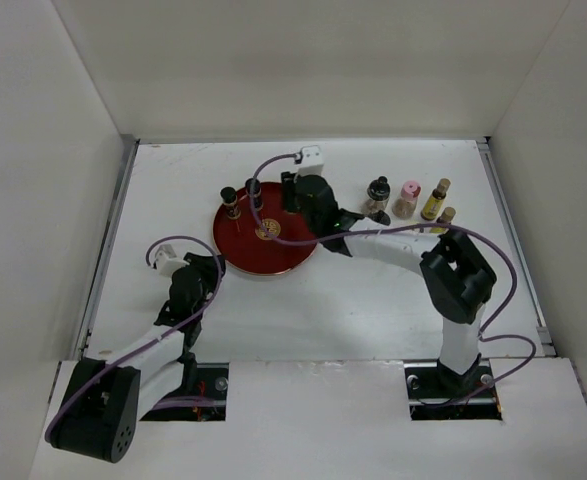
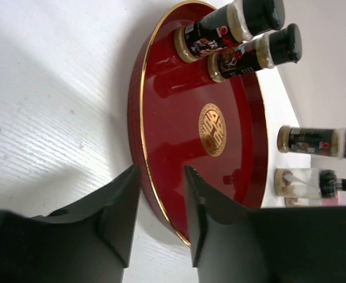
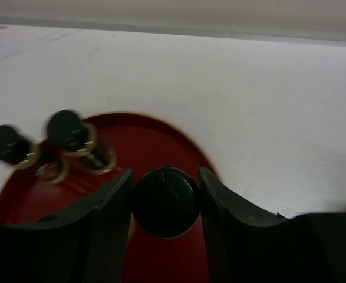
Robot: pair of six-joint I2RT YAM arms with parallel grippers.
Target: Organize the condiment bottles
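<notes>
Closed on a black-capped round bottle (image 3: 165, 203) at the right gripper (image 3: 165, 177): jaws partly shut, one finger pressed to each side of the cap. Held over the far right part of the red round tray with gold rim (image 1: 273, 258). Lifted.

Standing upright on the tray's far left part: a slim brown bottle with black cap (image 1: 230, 200) and a second slim black-capped bottle (image 1: 254, 192), just beside each other.

Standing off the tray, in a loose row on the white table (image 1: 353, 300) to its right: a squat dark-capped jar (image 1: 377, 195), a pink-capped jar (image 1: 407, 198), a taller yellow bottle (image 1: 435, 198) and a small tan-capped bottle (image 1: 446, 215), the last partly behind the right arm.

Partly open and holding nothing at the left gripper (image 2: 161, 171), low beside the tray's near left rim. Seen through the gap between its fingers: the gold rim. Cannot tell whether touching.
</notes>
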